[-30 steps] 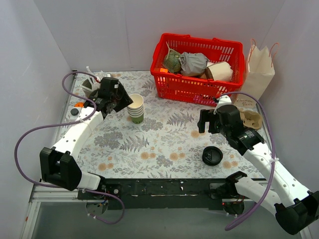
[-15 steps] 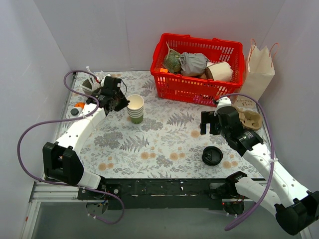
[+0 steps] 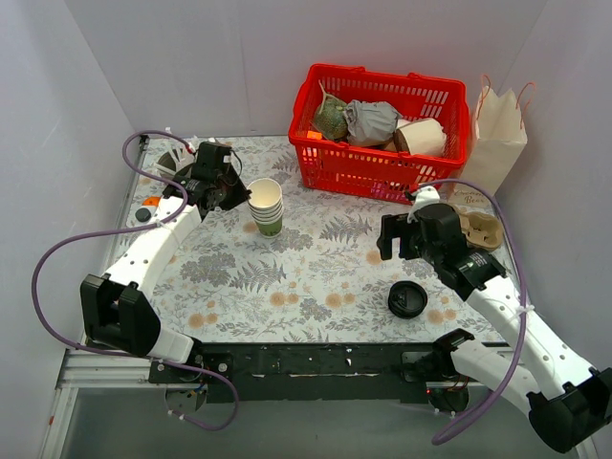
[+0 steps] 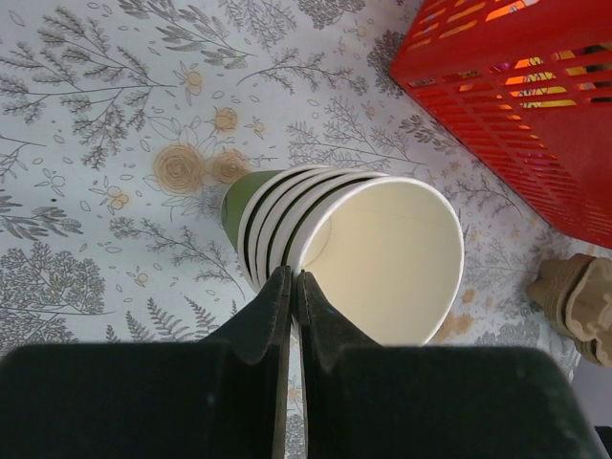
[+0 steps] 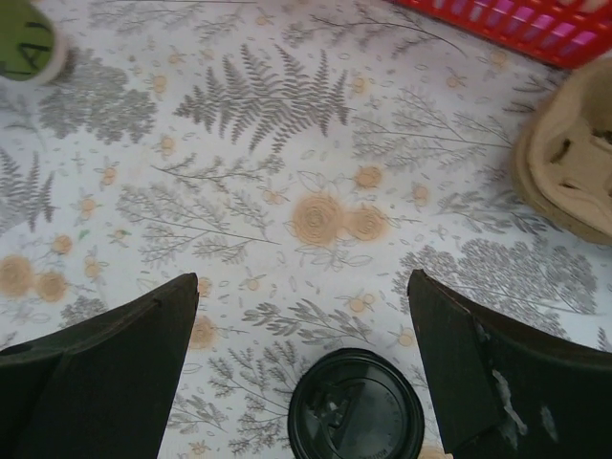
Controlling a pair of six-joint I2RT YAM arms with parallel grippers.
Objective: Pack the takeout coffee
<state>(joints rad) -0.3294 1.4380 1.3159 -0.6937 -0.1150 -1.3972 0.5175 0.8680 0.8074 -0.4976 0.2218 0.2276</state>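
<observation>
Coffee cup (image 4: 387, 258), lidless and cream inside, sits topmost in a nested stack (image 4: 234, 206); the lowest cup shows a green side. The stack stands on the flower-print worktop (image 3: 316, 277).

Left hand (image 4: 293, 277) is closed to a hairline gap. The coffee cup's near rim runs in between its fingertips, one finger over the mouth and the other on the outer wall side, so the hand is pinching the rim. The rest of the stack is just ahead of and under those fingertips. Red basket (image 4: 535, 115) is further ahead and to the right of this hand, apart from the stack.

Right hand (image 5: 302, 279) is spread wide, holds nothing and hovers over the worktop. Black lid (image 5: 356, 406) lies flat below it, between the two fingers and back towards the palm, touching neither. Pulp cup carrier (image 5: 569, 163) is ahead, just outside the right finger. The stack's green base is far off ahead to this hand's left, well apart. Paper bag (image 3: 497, 134) with handles stands beyond the carrier, beside the basket's right end.
</observation>
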